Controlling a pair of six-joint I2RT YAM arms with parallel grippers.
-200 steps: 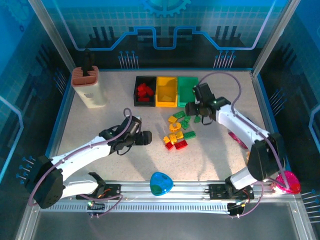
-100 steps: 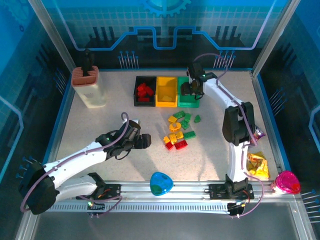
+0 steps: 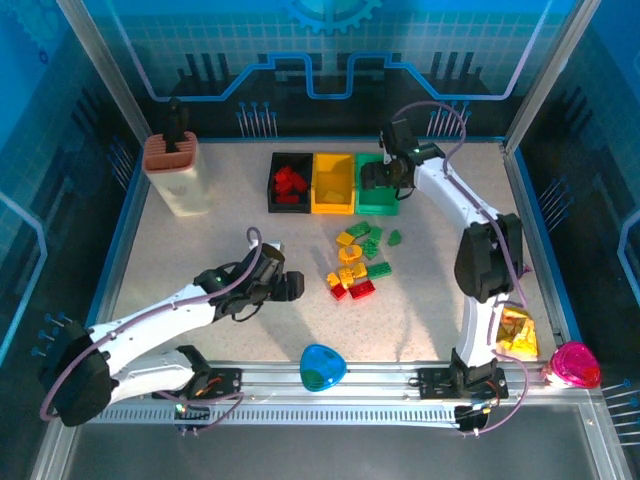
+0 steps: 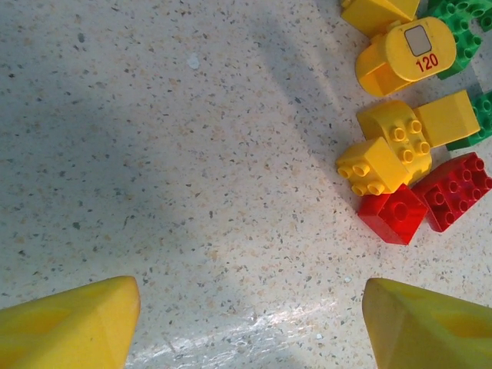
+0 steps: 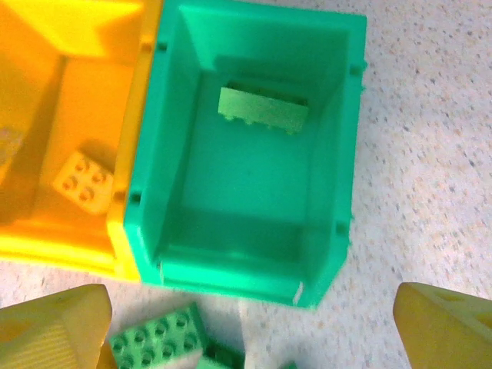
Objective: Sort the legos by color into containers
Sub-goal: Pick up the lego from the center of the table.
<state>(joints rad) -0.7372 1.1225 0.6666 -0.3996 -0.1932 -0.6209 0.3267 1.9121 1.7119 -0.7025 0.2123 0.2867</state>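
Right gripper (image 5: 250, 327) hangs over green plastic bin (image 5: 165, 115), yellow fingers (image 5: 54, 327) spread wide, nothing between them. Flat green studded brick (image 5: 263, 109) lies on bin floor, colour matched. Pale yellow brick (image 5: 83, 181) sits in neighbouring yellow bin (image 5: 46, 254). Left gripper (image 4: 246, 323) hovers low over speckled table (image 4: 154, 154), jaws well apart, empty, facing loose pile. Small red brick (image 4: 392, 214) nearest, likely next for black bin (image 3: 288, 208).

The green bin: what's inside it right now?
One green brick shows inside the green bin, near one end wall; the rest of its floor is bare. From overhead, the right gripper hangs over the bin and covers part of it.
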